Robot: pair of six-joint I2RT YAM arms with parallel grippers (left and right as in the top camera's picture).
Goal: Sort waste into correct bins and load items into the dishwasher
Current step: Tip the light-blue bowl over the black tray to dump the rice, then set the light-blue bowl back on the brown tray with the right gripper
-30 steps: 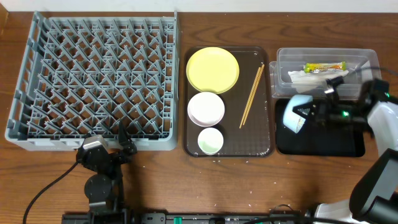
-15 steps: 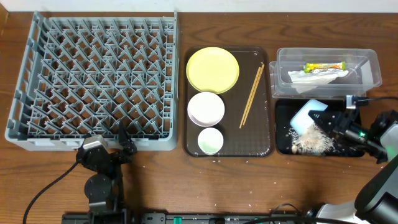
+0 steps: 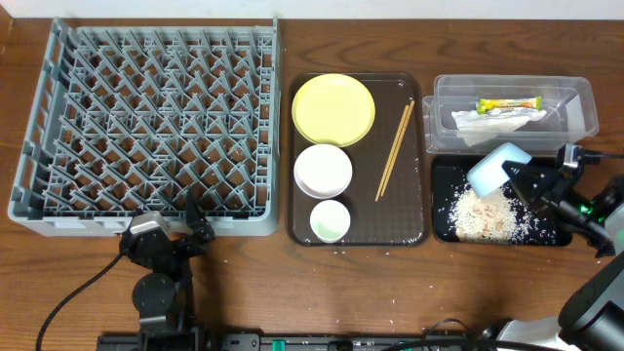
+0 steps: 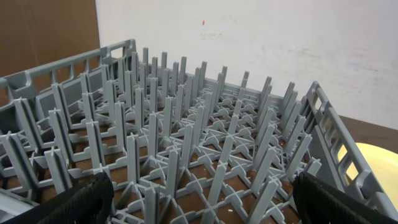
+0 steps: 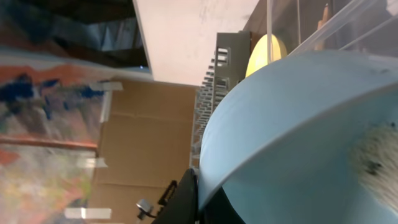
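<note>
My right gripper [image 3: 526, 180] is shut on the rim of the light blue bowl [image 3: 497, 165], holding it tipped over the black tray [image 3: 556, 234]. White rice scraps [image 3: 486, 213] lie spread in that tray. In the right wrist view the bowl [image 5: 305, 137] fills the lower right, with a few scraps stuck inside. The clear tub [image 3: 580, 102] holds the green-yellow wrapper [image 3: 507, 103] and the white napkin [image 3: 492, 120]. The yellow plate [image 3: 333, 108], white bowl [image 3: 323, 170], white cup [image 3: 330, 220] and chopsticks [image 3: 395, 148] lie on the brown tray [image 3: 414, 229]. My left gripper [image 4: 199, 218] is open, low before the grey rack [image 3: 146, 136].
The left arm's base [image 3: 156, 263] sits at the table's front edge below the rack. The right arm [image 3: 595, 210] reaches in from the right edge. A few rice grains lie on the wood near the brown tray's front. The rack [image 4: 186, 143] is empty of dishes.
The right gripper swung the light blue bowl from upright to tipped over the black tray, and the rice spilled out into the tray. The left arm has not moved.
</note>
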